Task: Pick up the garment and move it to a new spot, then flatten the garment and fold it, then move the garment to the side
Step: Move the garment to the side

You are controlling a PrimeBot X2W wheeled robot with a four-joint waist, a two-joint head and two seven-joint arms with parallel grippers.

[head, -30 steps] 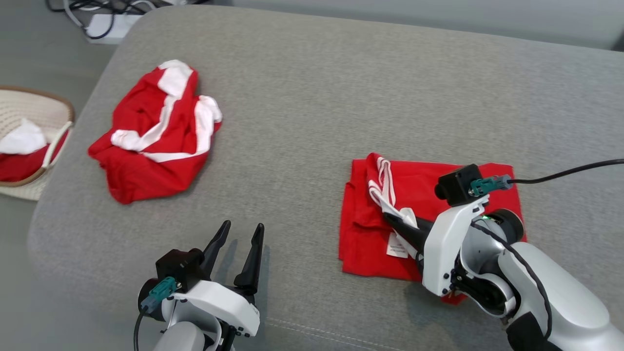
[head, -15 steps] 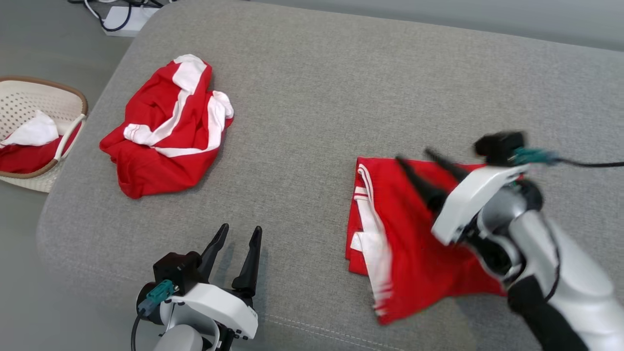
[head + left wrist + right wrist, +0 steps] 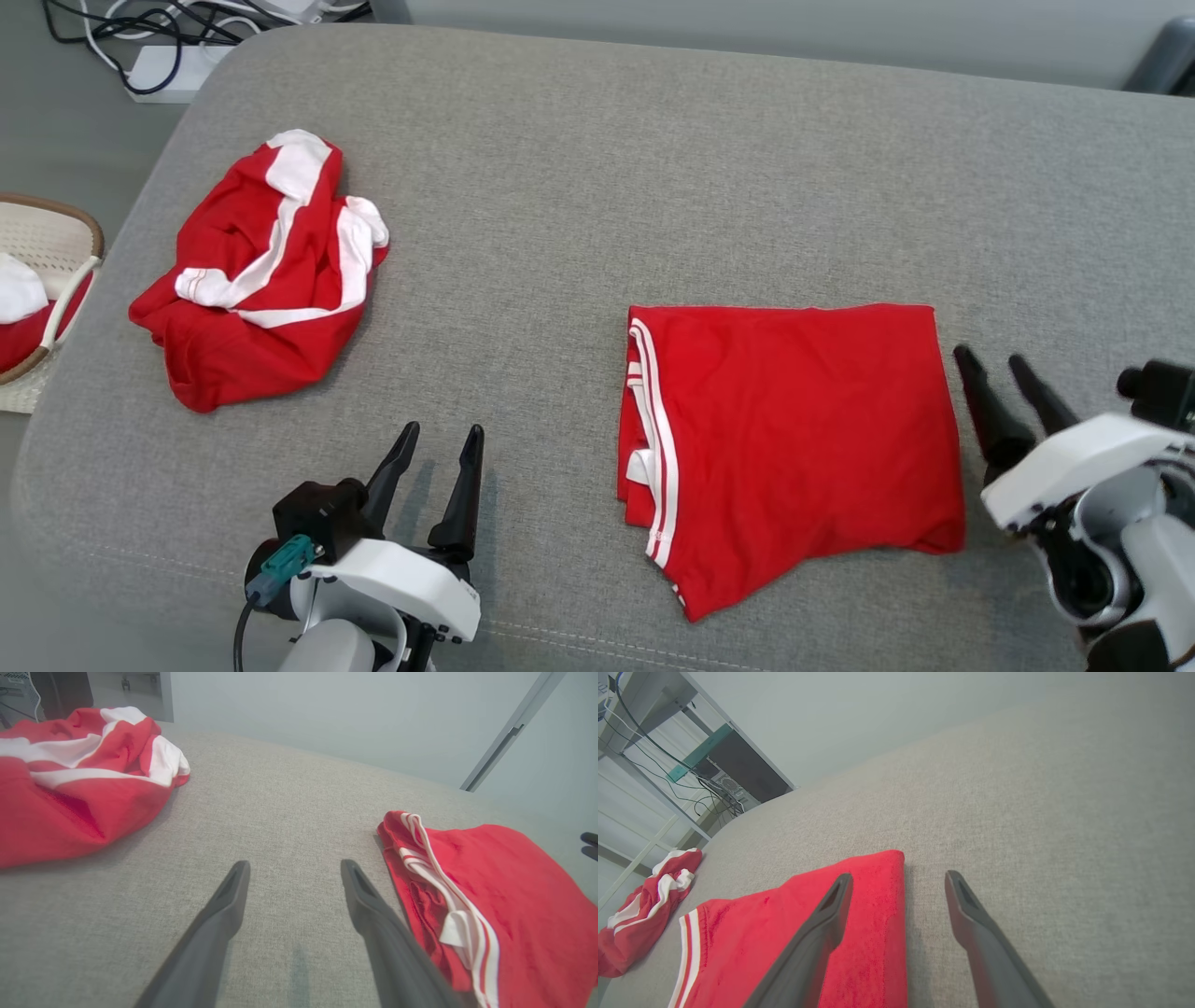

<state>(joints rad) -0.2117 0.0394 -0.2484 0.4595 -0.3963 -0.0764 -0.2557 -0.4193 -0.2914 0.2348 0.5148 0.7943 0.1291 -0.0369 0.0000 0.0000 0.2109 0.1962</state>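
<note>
The garment [image 3: 794,439], red with white stripes along its left edge, lies folded in a rough rectangle on the grey cushion [image 3: 653,168]. My right gripper [image 3: 990,359] stands open just off the garment's right edge, holding nothing. In the right wrist view its fingers [image 3: 899,875] straddle that edge of the garment [image 3: 794,933], the left finger over the cloth. My left gripper [image 3: 443,429] is open near the front edge, left of the garment and apart from it. The left wrist view shows its spread fingers [image 3: 294,863] beside the garment's striped edge [image 3: 504,896].
A second red and white garment [image 3: 261,271] lies crumpled at the cushion's far left. A woven basket [image 3: 65,210] holding red and white cloth stands off the left edge. A power strip with cables [image 3: 159,70] lies on the floor behind.
My right gripper opened, let go of the garment and swung right, off its edge. The garment's flap came down and it now lies folded flat. The head camera also shifted.
</note>
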